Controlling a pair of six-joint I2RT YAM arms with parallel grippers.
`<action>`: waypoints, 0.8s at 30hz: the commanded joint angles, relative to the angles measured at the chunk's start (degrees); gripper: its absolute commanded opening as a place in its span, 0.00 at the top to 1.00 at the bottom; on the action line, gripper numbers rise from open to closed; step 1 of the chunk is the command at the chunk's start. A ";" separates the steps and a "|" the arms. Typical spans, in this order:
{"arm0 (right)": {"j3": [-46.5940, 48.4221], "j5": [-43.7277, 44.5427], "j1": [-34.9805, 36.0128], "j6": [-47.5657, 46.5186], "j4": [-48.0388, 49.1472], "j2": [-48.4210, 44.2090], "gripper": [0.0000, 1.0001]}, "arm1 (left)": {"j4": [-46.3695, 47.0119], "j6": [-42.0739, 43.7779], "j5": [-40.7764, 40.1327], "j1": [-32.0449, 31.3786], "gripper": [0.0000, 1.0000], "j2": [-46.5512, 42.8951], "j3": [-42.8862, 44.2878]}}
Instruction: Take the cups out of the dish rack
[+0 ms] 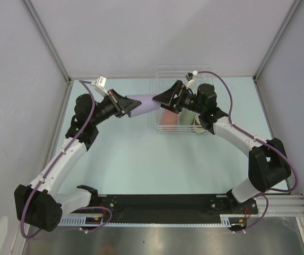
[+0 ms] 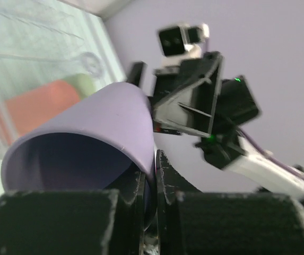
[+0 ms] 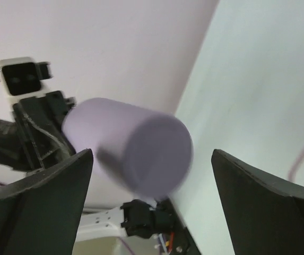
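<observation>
Left gripper (image 1: 124, 104) pinches the lilac cup (image 1: 144, 103) by its rim, one finger inside, holding it sideways by the rack (image 1: 173, 69)'s left edge, while the right gripper (image 1: 168, 98) gapes wide at its base; looks light, slick, bendy plastic, so I'd clamp mid-wall, gently.

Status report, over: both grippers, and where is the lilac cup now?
Left gripper shut on lilac cup rim, cup airborne. Right gripper open around its base, not touching. Salmon cup and green cup in dish rack.
</observation>
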 commanded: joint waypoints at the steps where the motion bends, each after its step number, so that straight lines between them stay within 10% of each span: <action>1: 6.11 6.83 -5.53 -7.49 -13.48 -3.96 0.00 | -18.80 14.62 -8.48 2.37 1.00 3.36 13.80; 14: 23.41 31.42 -2.06 -24.16 -44.67 -3.17 0.00 | -67.41 36.43 -48.46 5.46 1.00 37.98 63.12; 24: 29.06 50.34 0.95 -33.24 -58.41 -1.23 0.00 | -72.36 38.99 -54.19 8.00 1.00 56.19 74.20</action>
